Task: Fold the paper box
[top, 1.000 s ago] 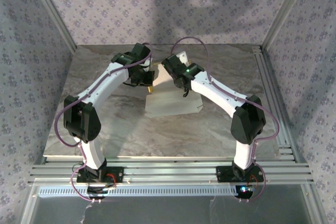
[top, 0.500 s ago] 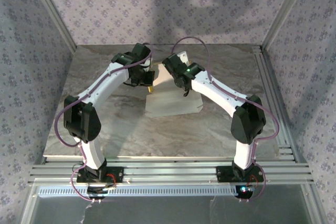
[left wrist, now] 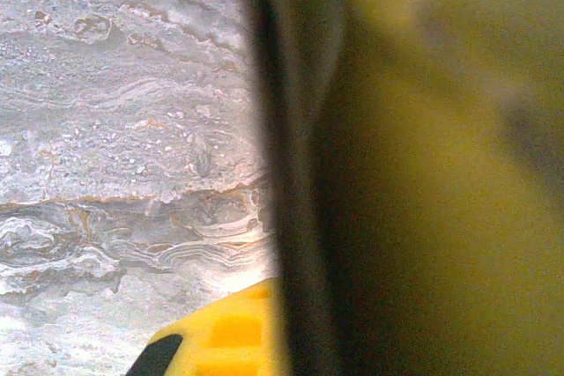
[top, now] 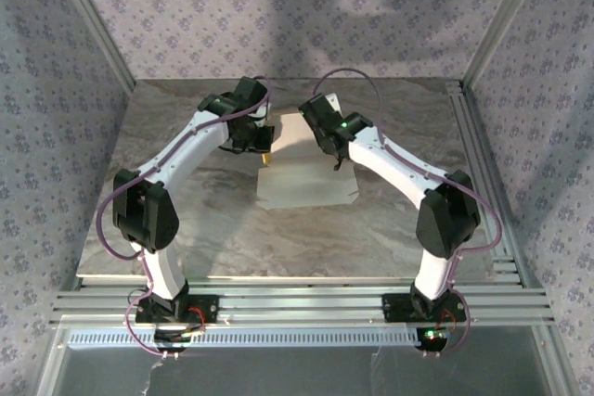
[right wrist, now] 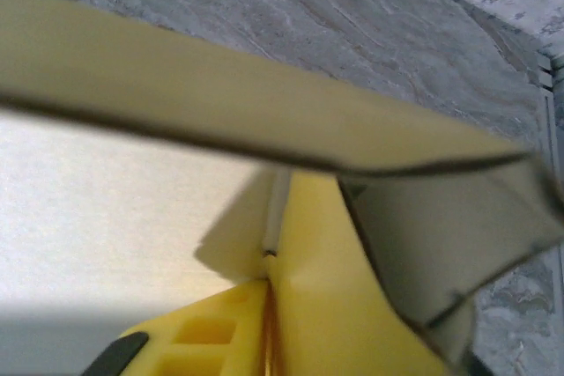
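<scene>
Marbled tabletop (top: 232, 229): paper box (top: 306, 181) (white, part-raised)

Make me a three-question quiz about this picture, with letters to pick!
1. Where is the paper box?
A. On the table, by the left gripper and right gripper.
B. Beside the arm bases.
C. Stuck on the wall.

2. What colour is its upward face in the top view?
A. Red.
B. White.
C. Black.

3. What state is it in?
A. A closed box.
B. Torn in pieces.
C. An open sheet, not yet a box.

Answers:
1 A, it lies mid-table with both grippers at its far part.
2 B, the sheet looks white from above.
3 C, it lies mostly flat, with a flap lifted in the right wrist view.
</scene>
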You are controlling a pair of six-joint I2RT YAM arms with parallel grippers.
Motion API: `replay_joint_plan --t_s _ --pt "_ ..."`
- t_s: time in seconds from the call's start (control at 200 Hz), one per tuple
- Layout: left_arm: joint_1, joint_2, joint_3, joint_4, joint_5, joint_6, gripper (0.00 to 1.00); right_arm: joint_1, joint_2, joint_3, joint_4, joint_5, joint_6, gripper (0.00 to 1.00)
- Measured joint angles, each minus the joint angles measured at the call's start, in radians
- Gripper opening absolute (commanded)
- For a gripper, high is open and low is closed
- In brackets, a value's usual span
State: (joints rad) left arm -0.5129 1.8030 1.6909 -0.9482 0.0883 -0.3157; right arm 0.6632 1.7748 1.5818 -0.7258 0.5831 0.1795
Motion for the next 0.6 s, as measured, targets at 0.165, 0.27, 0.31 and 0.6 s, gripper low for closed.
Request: replay_joint_plan --t_s 0.165,0.27,0.31,0.6 --pt "0.0 0.0 0.0 0.001 -0.001 0.0 0.0 -0.003 -0.01 -0.002 -0.001 -0.05 -0.008 0.27" --pt "0.0 0.0 0.0 0.001 -0.005 0.0 0.0 -0.006 -0.01 -0.005 0.001 -0.07 -0.007 0.27" --pt "0.0 0.0 0.0 0.0 -0.008 0.0 0.0 -0.007 -0.01 -0.011 0.004 -0.078 -0.006 0.26" --pt "0.0 0.0 0.0 -0.014 -0.011 0.0 0.0 -0.023 -0.016 -0.052 0.02 -0.111 0.012 0.29"
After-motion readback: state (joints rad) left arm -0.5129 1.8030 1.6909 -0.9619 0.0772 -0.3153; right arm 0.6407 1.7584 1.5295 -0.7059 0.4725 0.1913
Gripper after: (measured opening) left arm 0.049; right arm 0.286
